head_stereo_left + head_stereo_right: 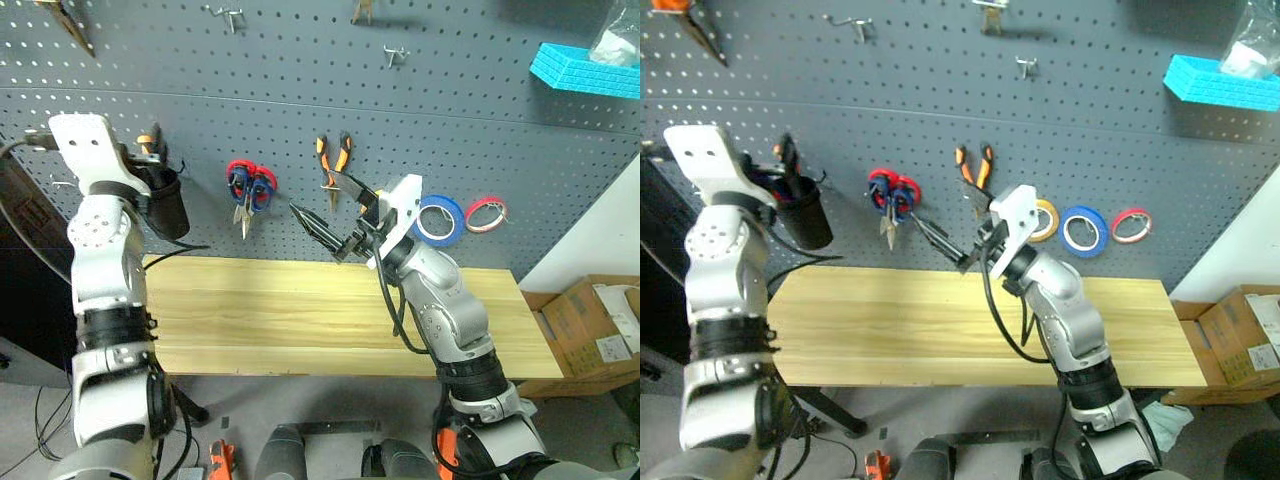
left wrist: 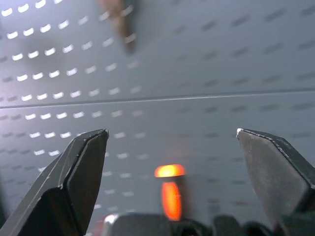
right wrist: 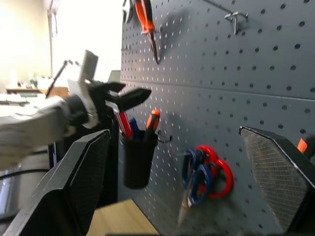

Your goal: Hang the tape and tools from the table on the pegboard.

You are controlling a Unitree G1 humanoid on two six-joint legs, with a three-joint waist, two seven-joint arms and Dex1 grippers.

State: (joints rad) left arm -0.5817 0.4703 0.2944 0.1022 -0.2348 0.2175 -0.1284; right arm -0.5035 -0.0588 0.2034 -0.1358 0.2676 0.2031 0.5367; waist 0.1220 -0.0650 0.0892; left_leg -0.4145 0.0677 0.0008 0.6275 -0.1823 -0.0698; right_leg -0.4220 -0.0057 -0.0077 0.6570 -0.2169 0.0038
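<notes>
The pegboard (image 1: 300,90) carries the blue tape (image 1: 440,220), the orange-and-black pliers (image 1: 335,160) and the blue-handled scissors (image 3: 194,174), which share a hook with red-handled scissors (image 3: 220,172). The screwdriver (image 3: 153,119) stands handle-up in a black cup (image 1: 165,205) hung on the board. My left gripper (image 2: 172,132) is open just above that cup, with the orange handle (image 2: 170,196) below and between its fingers, nothing held. My right gripper (image 1: 325,205) is open and empty in front of the board, between the scissors and the pliers, above the table (image 1: 300,310).
A yellow roll (image 1: 1043,220) and a small red roll (image 1: 487,213) hang beside the blue tape. Bare hooks (image 1: 395,55) sit higher up. A light blue basket (image 1: 585,70) hangs at the top right. A cardboard box (image 1: 590,325) lies on the floor to the right.
</notes>
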